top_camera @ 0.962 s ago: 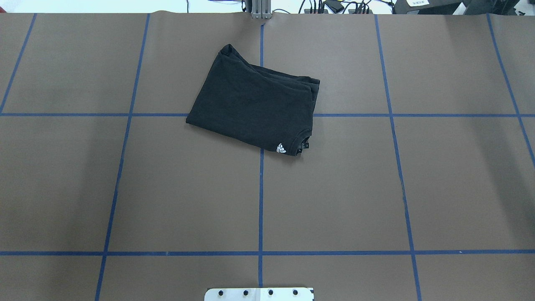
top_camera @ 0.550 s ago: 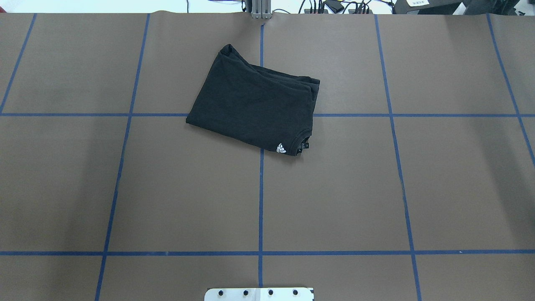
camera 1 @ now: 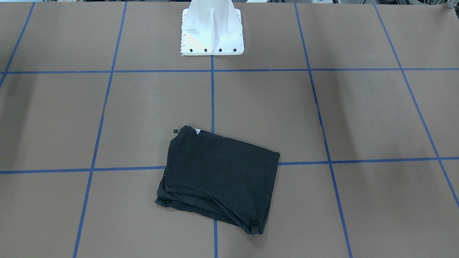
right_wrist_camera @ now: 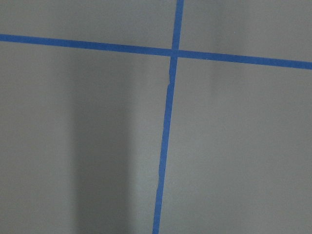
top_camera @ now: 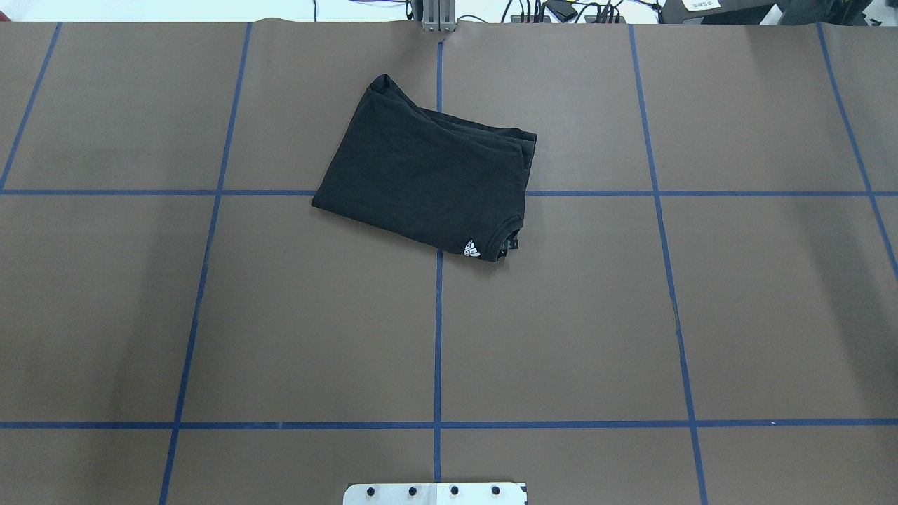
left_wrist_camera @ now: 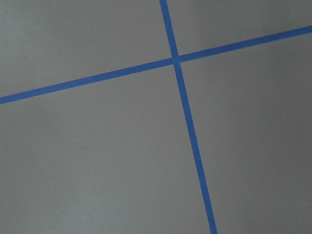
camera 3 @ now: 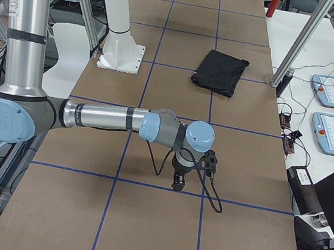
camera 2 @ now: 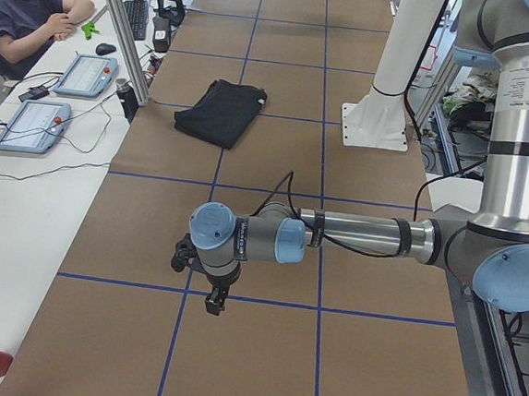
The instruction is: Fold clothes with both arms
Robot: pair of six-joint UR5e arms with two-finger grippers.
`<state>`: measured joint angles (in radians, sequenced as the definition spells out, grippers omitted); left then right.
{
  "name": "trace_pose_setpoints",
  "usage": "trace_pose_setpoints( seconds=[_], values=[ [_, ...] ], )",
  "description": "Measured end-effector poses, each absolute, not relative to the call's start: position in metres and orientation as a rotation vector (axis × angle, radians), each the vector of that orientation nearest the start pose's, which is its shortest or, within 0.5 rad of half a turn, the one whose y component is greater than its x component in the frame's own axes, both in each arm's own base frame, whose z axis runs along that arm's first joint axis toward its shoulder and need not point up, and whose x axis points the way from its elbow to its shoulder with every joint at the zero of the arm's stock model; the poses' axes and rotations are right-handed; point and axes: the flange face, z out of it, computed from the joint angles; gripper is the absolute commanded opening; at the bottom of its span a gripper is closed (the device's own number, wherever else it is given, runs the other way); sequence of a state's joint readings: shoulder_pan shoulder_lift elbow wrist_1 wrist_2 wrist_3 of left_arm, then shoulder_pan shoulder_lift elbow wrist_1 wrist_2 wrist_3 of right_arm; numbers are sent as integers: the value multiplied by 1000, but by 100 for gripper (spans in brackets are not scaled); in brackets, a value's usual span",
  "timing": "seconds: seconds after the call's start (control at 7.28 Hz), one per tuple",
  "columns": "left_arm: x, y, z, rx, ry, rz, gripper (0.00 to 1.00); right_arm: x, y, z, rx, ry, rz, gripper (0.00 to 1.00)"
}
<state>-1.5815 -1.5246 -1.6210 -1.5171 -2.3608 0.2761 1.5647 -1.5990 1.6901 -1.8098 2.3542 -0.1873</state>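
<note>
Folded T-shirt (top_camera: 424,175) lying centred, far side
It is sitting skewed across the centre line of the tabletop (top_camera: 280,315); the left tool (camera 2: 214,300) and right tool (camera 3: 178,183) are hanging well apart at opposite ends, neither clearly nearer, open or closed I cannot tell.

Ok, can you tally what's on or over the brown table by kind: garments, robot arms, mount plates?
Black T-shirt: 1
Robot arms: 2 (left arm, right arm)
White mount plate: 1
Total: 4
</note>
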Motion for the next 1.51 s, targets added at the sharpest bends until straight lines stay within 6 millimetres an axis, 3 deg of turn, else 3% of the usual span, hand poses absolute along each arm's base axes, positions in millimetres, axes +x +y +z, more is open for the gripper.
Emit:
trace_pose_setpoints(
  seconds=[0.41,1.1,1.51],
  values=[
    [-68,-467,662,64,790,231,100,64,-456,647,-21,-795,-138,100],
    [-68,-465,666,53,786,223,100,64,-456,645,-7,-810,-133,100],
    [-68,-465,665,12,786,122,100,65,-454,645,-48,-804,-35,100]
  ],
)
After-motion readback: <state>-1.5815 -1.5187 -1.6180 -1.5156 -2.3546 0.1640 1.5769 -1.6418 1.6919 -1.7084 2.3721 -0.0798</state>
